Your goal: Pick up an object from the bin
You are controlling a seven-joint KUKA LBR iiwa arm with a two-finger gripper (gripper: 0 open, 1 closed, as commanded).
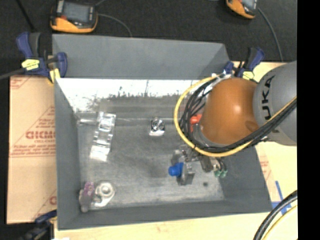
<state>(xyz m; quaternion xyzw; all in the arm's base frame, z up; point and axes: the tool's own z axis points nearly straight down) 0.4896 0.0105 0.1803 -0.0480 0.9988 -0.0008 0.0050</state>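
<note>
We note a small rounded blue piece (174,171) just beside the gripper (186,173), on its side away from the arm (280,104). Whether the gripper is spread or pinching, we cannot tell.

lower middle: bin floor (135,169) is lying wide open
left: clear plastic block (102,134) is sitting in the way
right: orange arm cover (225,116) is hogging everything

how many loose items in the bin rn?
4: clear plastic piece at left, shiny metal bit centre, white-and-purple thing lower-left corner, small blue thing beside the gripper. More may hide under the arm.
</note>
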